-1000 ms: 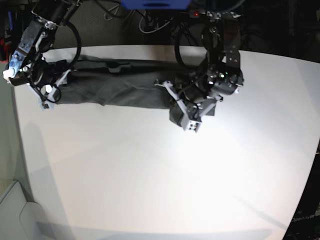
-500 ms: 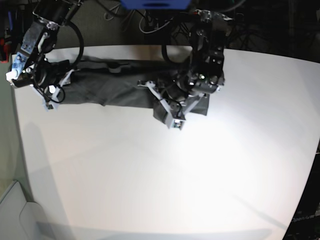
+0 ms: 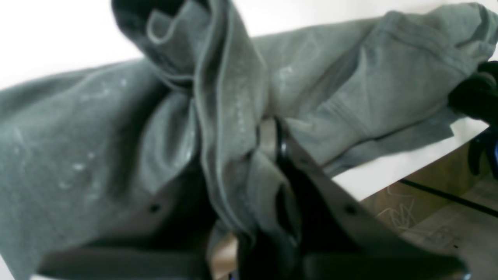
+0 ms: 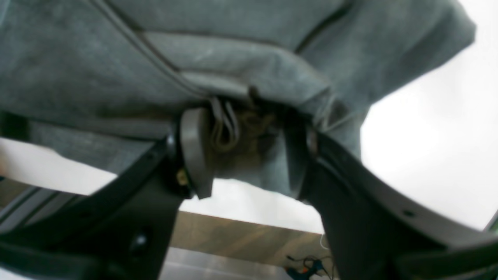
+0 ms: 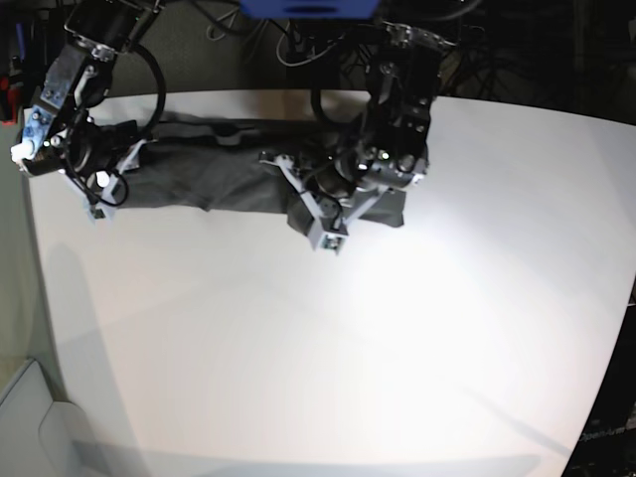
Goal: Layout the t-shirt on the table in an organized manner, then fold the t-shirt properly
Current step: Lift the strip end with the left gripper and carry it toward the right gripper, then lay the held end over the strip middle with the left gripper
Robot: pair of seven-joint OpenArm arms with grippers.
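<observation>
The dark charcoal-grey cloth t-shirt [image 5: 214, 179] lies bunched into a long, narrow band along the far edge of the large smooth white matte table [image 5: 328, 358], running from its far left corner toward the middle. The fabric looks soft and matte, with stitched hems and loose rumpled folds rather than flat panels. At the band's left end, the right gripper [image 5: 99, 194], black with grey finger plates, reaches down from an arm bent over the corner; its jaws stand wide, with a thin fold of hem lying loose between them [image 4: 241, 128]. At the right end of the band, the left gripper [image 5: 328, 234] angles down and leftward from a hunched black arm, its jaws nearly together, pinching a fold of cloth [image 3: 268, 155] that drapes over them.
</observation>
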